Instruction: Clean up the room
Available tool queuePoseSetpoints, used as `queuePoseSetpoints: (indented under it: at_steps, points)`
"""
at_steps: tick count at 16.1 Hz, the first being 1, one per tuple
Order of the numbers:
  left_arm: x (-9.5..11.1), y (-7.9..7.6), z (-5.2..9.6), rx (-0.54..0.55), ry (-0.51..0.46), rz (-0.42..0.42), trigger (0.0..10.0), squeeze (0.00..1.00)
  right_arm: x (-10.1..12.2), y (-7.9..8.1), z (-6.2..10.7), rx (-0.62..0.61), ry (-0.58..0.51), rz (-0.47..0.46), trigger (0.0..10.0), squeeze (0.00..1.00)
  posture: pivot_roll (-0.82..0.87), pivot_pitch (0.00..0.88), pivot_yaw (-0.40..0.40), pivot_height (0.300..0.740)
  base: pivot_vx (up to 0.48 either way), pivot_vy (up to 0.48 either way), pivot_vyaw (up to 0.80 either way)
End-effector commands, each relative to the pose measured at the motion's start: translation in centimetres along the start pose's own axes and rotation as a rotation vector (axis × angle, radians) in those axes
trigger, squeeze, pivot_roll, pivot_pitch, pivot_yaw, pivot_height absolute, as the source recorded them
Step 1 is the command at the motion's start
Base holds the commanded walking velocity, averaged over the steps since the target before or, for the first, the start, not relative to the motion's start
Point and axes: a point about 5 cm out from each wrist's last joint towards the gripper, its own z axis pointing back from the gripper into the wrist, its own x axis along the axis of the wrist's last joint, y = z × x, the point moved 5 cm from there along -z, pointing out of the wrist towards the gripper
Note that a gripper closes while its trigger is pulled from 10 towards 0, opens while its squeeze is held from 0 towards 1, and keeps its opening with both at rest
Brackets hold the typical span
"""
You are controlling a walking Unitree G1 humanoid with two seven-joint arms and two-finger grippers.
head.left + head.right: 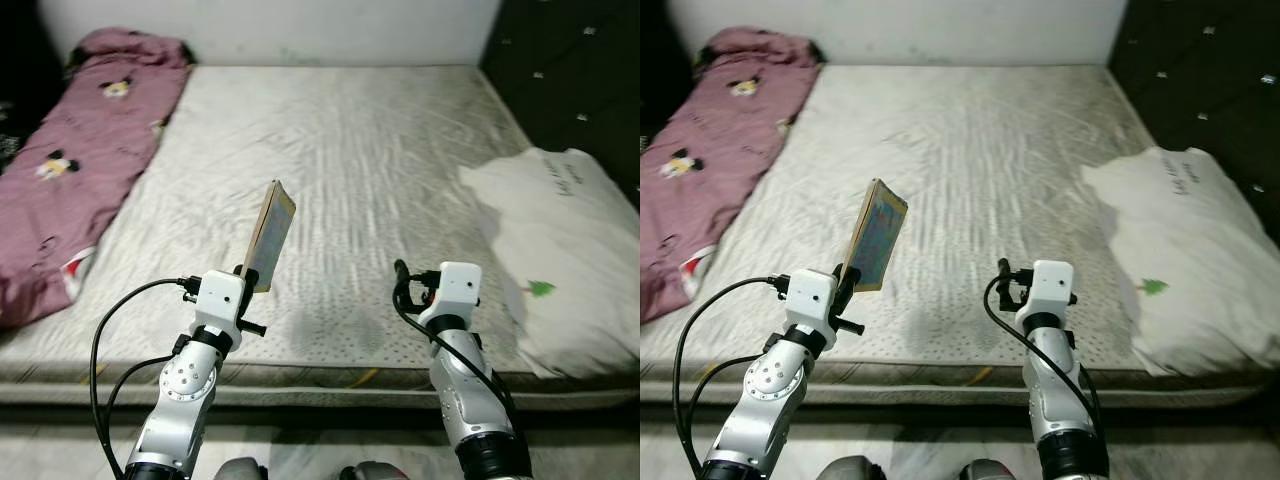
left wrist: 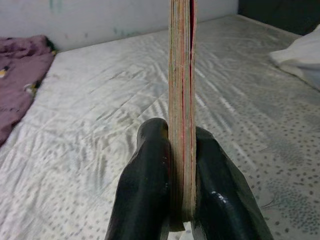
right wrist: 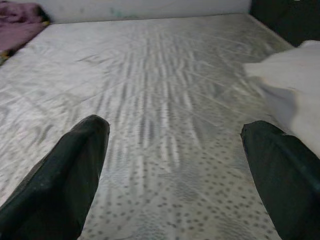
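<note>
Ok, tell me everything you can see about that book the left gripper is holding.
The book is thin, with tan, worn-looking page edges, a red line down its edge and a colourful cover. It stands raised in the air, tilted, above the near part of the mattress, touching nothing else. The left gripper is shut on its lower end, one black finger on each side. The cover print is too small to read.

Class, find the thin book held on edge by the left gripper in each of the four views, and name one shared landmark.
Left eye view: thin book, left of centre.
Right eye view: left of centre.
Left wrist view: centre, pinched between black fingers.
Right wrist view: not in it.
Landmark: white pillow.
</note>
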Motion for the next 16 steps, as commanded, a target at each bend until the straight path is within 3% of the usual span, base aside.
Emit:
queuePoseSetpoints:
  at_steps: [1,8,11,12,15,16]
  points:
    - [1.2,0.3,-0.2,0.001,-0.044,-0.014,10.0,0.00,-0.1,0.2,-0.1,0.005,0.005,0.000,10.0,0.00,0.02,0.038,0.036,0.740,0.000,0.000,0.00]
    - [1.5,0.3,-0.5,0.002,-0.055,-0.009,10.0,0.00,0.2,0.3,-0.4,0.011,-0.003,0.008,10.0,0.00,0.02,0.029,0.031,0.740,0.000,-0.194,0.00]
    - [2.0,0.6,-0.5,0.025,-0.075,-0.011,10.0,0.00,1.7,0.3,-0.3,0.016,-0.047,-0.001,10.0,0.00,0.02,0.030,0.029,0.740,0.000,-0.349,0.00]
    - [2.4,1.3,0.0,0.069,-0.089,-0.012,10.0,0.00,2.6,-0.1,0.2,0.013,-0.081,0.003,10.0,0.00,0.02,0.032,0.028,0.740,0.000,-0.337,0.00]
    - [2.7,2.6,1.0,0.150,-0.094,-0.002,10.0,0.00,2.6,-1.0,1.1,0.009,-0.087,0.028,10.0,0.00,0.02,0.034,0.028,0.740,0.000,-0.101,0.00]
    - [2.4,3.5,2.2,0.201,-0.079,0.011,10.0,0.00,2.1,-2.6,2.3,-0.015,-0.067,0.039,10.0,0.00,0.02,0.039,0.021,0.740,0.000,0.000,0.00]
